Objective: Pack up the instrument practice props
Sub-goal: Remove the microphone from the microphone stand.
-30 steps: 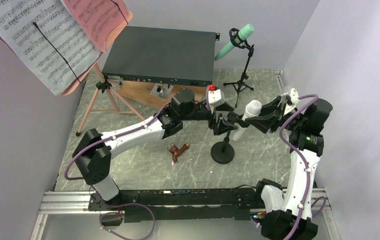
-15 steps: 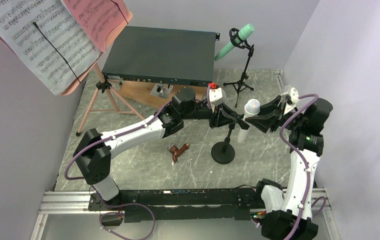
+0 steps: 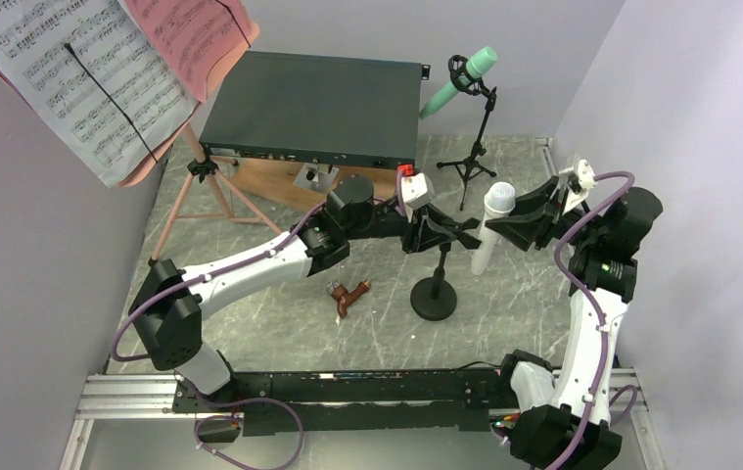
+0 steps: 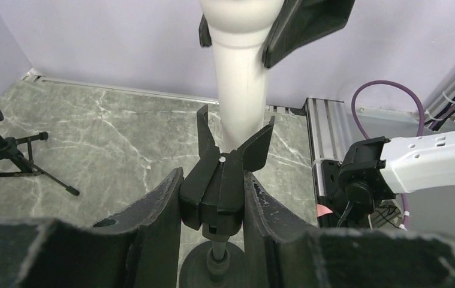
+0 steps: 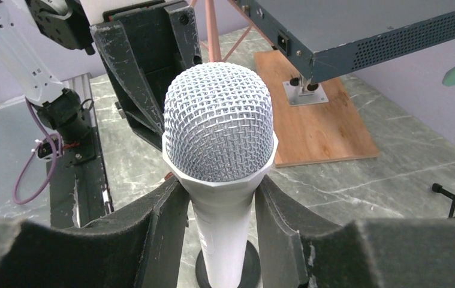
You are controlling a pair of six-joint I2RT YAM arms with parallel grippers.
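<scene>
No words, brand names or numbers can be read anywhere. The only print is musical notation. Rows of staves with black notes cover the white sheet-music page (image 3: 54, 78) at about ten o'clock in the overhead view. Fainter staves show on the red sheet-music page (image 3: 191, 34) just beside it, toward eleven o'clock. Tiny marks along the front edge of the dark grey box (image 3: 313, 98), near twelve o'clock, are too small to read.

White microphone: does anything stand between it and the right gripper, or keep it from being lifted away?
Nothing visible stands between them: the right gripper clasps the white microphone just below its mesh head. Only the black mic clip, clamped by the left gripper, seems to flank its lower end.
</scene>
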